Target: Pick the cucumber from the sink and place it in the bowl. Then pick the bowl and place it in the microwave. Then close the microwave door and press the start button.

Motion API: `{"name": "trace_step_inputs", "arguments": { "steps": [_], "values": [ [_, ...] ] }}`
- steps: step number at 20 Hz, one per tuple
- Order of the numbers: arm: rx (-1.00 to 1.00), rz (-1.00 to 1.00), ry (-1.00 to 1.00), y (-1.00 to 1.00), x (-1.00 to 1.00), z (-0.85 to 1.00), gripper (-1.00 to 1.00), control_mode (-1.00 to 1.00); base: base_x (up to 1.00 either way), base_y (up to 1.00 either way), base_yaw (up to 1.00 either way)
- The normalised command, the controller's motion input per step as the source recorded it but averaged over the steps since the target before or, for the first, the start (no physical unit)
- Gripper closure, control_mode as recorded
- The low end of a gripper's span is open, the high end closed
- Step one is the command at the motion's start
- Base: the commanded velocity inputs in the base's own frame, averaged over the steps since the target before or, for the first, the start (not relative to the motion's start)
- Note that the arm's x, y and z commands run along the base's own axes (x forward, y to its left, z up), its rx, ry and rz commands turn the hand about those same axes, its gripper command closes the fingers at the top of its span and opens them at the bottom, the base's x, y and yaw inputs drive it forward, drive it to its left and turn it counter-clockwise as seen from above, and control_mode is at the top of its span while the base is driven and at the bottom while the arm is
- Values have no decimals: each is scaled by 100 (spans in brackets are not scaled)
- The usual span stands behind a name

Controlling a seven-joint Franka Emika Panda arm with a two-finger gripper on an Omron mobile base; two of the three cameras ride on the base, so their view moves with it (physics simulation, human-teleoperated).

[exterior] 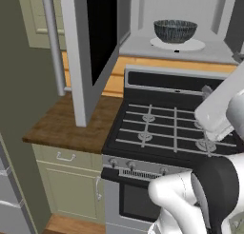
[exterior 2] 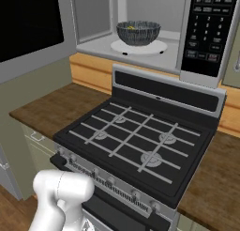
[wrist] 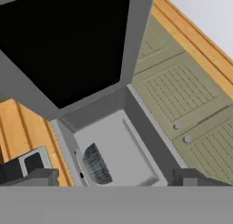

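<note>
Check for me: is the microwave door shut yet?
No: the microwave door stands swung wide open to the left, leaving the bowl on the white turntable in plain sight inside the microwave.

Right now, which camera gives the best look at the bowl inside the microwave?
The right base view: the bowl sits whole on the white turntable, with a yellow-green bit showing at its rim. The left base view also shows it whole, but not its contents. The hand view catches nearly the whole bowl, side-on and tilted.
</note>
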Motion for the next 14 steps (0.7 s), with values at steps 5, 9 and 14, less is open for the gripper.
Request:
{"name": "trace_step_inputs", "arguments": {
  "steps": [5, 9, 14],
  "values": [
    [-1, 1, 1, 70, -76, 2, -100, -100, 0, 0, 0],
    [-14, 0, 0, 76, -33, -3, -100, -100, 0, 0, 0],
    [-9, 0, 0, 79, -9, -43, -100, -100, 0, 0, 0]
  ]
}}
